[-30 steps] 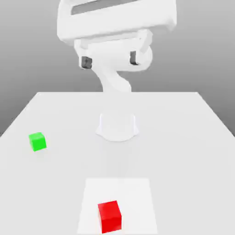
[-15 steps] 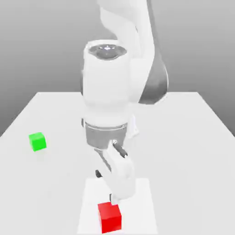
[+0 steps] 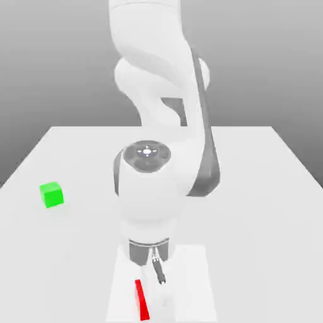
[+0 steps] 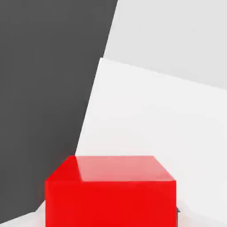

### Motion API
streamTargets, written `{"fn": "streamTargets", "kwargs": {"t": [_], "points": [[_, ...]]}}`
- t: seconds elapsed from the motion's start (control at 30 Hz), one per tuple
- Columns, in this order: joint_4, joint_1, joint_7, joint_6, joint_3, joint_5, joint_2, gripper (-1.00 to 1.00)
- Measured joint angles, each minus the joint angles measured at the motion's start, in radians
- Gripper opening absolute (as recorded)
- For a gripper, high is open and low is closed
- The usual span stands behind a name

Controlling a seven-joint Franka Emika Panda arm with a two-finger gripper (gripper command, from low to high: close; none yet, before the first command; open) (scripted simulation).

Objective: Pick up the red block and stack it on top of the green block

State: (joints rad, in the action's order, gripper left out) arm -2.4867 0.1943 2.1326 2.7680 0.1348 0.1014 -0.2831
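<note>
— Red and green, that's all the colour on this white table (image 3: 265,189). How many blocks do you count?

— Two. One red block (image 3: 142,301) at the near edge, on a paler square patch (image 3: 189,284) of the tabletop, and one green block (image 3: 51,194) sitting alone toward the exterior view's left, farther back, well apart from the red one.

— And the arm?

— One white arm (image 3: 158,126), bent over and reaching down at the near side. From out here its wrist covers most of the red block; I see only a red sliver beside it.

— What about the gripper (image 3: 154,296)?

— One gripper, right down at the red block. The jaws have not drawn in as far as they go. Whether they pinch the block, I cannot tell from here.

— And through the hand camera?

— The red block (image 4: 111,195) is up close, top face and one side showing, resting on the pale patch (image 4: 155,119).
</note>
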Motion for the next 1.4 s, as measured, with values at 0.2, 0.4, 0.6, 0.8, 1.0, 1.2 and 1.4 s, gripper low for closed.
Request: {"fn": "streamTargets", "kwargs": {"t": [0.2,0.4,0.6,0.8,1.0,1.2,1.4], "points": [[-0.069,0.084,-0.032,-0.083,-0.087,0.031,0.158,-1.00],[-0.164,0.304,-0.056,-0.100,-0.207,0.124,0.281,-1.00],[-0.261,0.466,-0.117,-0.110,-0.308,0.167,0.397,-1.00],[-0.362,0.600,-0.200,-0.111,-0.450,0.176,0.498,-1.00],[-0.440,0.664,-0.310,-0.090,-0.584,0.115,0.540,-1.00],[-0.437,0.556,-0.446,-0.003,-0.647,-0.078,0.426,-1.00],[-0.434,0.504,-0.544,0.107,-0.661,-0.219,0.310,-1.00]]}}
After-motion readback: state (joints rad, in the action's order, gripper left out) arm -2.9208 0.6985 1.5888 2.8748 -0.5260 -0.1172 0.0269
